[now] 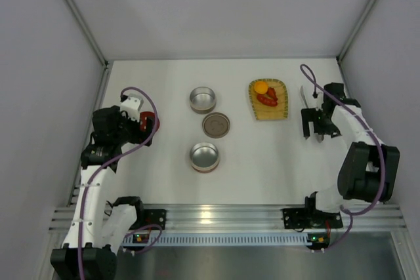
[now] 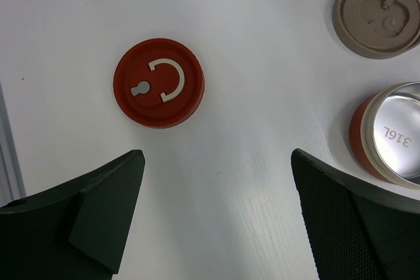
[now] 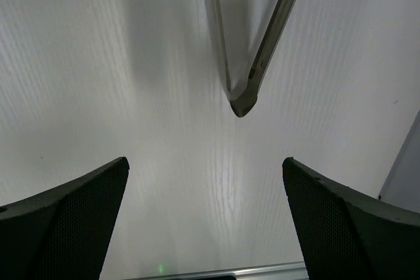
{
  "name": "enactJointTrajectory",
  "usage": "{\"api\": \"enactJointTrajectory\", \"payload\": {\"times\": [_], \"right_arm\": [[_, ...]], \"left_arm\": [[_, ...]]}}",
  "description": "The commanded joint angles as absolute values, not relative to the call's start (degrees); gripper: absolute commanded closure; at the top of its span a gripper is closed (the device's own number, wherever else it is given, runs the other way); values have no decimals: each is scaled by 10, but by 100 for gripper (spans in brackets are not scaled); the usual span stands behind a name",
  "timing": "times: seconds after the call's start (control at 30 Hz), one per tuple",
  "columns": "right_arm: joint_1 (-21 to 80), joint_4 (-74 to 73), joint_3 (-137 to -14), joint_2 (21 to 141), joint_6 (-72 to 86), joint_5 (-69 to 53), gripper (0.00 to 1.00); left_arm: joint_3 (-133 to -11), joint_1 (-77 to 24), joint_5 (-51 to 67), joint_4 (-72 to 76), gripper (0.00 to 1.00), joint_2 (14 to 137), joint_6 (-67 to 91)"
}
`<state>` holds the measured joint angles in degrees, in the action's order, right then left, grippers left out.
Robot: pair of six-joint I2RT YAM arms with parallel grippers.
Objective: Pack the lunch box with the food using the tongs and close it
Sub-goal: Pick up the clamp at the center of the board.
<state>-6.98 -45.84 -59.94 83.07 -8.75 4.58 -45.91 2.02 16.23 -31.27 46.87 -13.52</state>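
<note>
At the left of the table, the left gripper (image 2: 216, 185) stands wide open and holds nothing. Its two dark fingers (image 2: 98, 208) frame bare table (image 1: 262, 175) in the left wrist view. Just ahead of them lies the red lid (image 2: 158, 82), flat, with a pale hook-shaped mark on its top. From above, that lid shows only as a red sliver beside the wrist, mostly covered by the arm.

The right gripper (image 3: 207, 185) is likewise spread wide and empty, hanging over the table. The tongs (image 3: 252, 77) lie just beyond it, with the joined end pointing back toward the fingers and not touching them. Their two arms run out of the top of the right wrist view. From above, the tongs (image 1: 304, 96) are a thin pale strip right of the tray, partly covered by the right gripper and hard to follow.

In the middle of the table sits the near tin (image 1: 205, 157), open, steel inside with a red band. The left wrist view shows "316L" stamped in its bottom, which the top view cannot resolve. Beyond it lies the brown lid (image 1: 216, 124), then the far tin (image 1: 202, 100), also open; the left wrist view cuts that tin off at the frame edge.

Between the tins and the tongs, the woven tray (image 1: 282, 113) holds the food: an orange piece (image 1: 260, 87) and two red sausages (image 1: 268, 98) close together. Only the top view shows these.
</note>
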Motion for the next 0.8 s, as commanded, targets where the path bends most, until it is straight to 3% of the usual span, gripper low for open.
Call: {"api": "enactJointTrajectory", "payload": {"times": [0.0,0.43,0.77], "right_arm": [[-98,-436,-628,873,-85,19,1],[-110,-284,-635,974,-91,14,1],[-115,-246,-702,1065,-83,4,4]], "left_arm": [[-473,23,171,-287,2,462,-144],[-446,23,149,-236,2,489,-137],[-456,23,163,-214,2,540,-131]]}}
